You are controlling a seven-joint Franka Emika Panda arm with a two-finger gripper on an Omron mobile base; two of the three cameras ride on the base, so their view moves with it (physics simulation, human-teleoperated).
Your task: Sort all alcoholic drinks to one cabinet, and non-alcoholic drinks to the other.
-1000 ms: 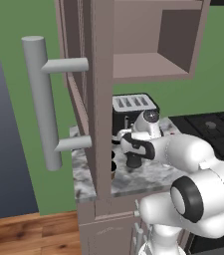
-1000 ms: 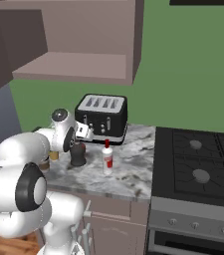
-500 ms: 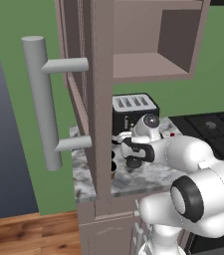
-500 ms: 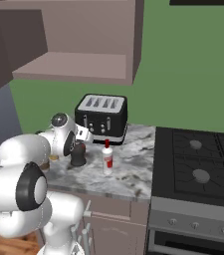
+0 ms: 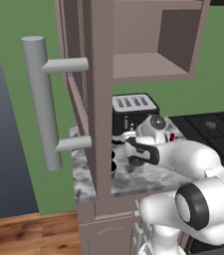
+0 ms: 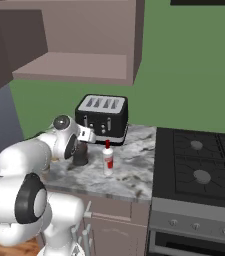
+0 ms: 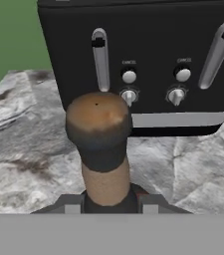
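In the hand view the brown neck of the black bottle (image 7: 102, 144) rises right in front of the camera, its rounded top filling the middle, and the two dark fingertips (image 7: 68, 203) sit low on either side of the neck, close against it; the bottle moves with them, so the gripper (image 7: 106, 205) reads as closed around the neck. From the right base view the gripper (image 6: 79, 145) is at the top of the black bottle (image 6: 80, 156), which is just starting to lift from its place toward the counter's left end, in front of the toaster. Just beside it, toward the stove, stands the slim clear bottle (image 6: 108, 160) with red cap and label. Farther back the toaster (image 6: 101, 119) sits against the wall at the counter's rear edge. In the left base view the open cabinet door (image 5: 96, 99) with its thick grey handle (image 5: 41, 99) stands at the near left corner of the counter, and the cabinet (image 5: 153, 55) above shows a bare shelf. Part of a small cup (image 5: 112, 169) peeks out from behind the door edge. The step in hand looks like lifting the black bottle by the neck. The next move calls for carrying on the lift straight up, clear of the toaster and the clear bottle before swinging up to the shelf, keeping the bottle upright
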